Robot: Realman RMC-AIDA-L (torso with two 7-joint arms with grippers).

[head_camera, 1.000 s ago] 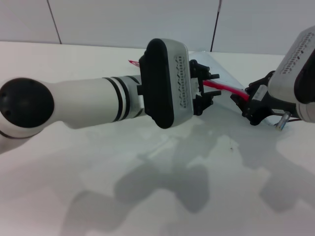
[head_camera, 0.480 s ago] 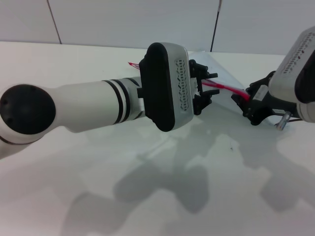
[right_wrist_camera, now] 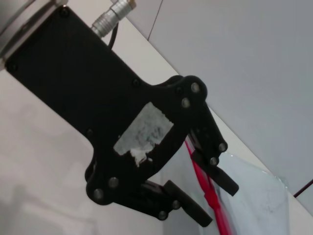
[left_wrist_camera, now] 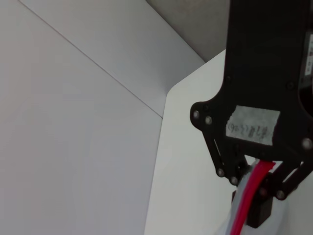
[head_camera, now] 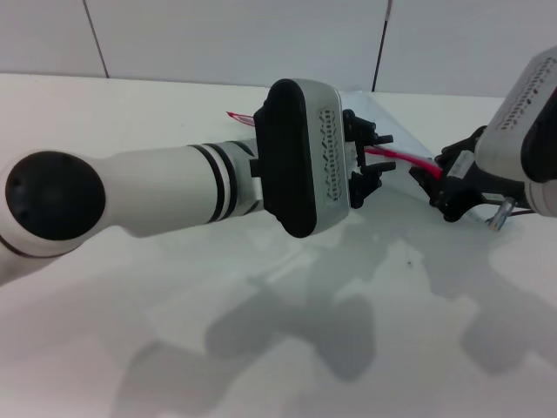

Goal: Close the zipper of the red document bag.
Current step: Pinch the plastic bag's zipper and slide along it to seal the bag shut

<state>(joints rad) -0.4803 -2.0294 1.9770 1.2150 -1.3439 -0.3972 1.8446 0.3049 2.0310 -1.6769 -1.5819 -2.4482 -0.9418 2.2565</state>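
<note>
The red document bag (head_camera: 388, 120) is a translucent pouch lying at the back right of the white table; it also shows in the right wrist view (right_wrist_camera: 257, 196). Its zipper (head_camera: 402, 158) is a thin red strip stretched between my two grippers. My left gripper (head_camera: 372, 160) sits midway along the strip and is part open around it, and in the left wrist view the zipper (left_wrist_camera: 244, 213) passes through the gripper (left_wrist_camera: 255, 204). The slider is hidden there. My right gripper (head_camera: 440, 181) holds the strip's right end, with the zipper (right_wrist_camera: 210, 196) running between its fingers (right_wrist_camera: 217, 177).
The left forearm (head_camera: 174, 187) lies across the middle of the white table (head_camera: 130, 104). A grey panelled wall (head_camera: 235, 39) stands right behind the table's far edge. The right arm's housing (head_camera: 526, 131) fills the right side, with a silver plug (head_camera: 498, 214) under it.
My left gripper has slid a little to the right along the red zipper, toward the right gripper. The right gripper has stayed in place.
</note>
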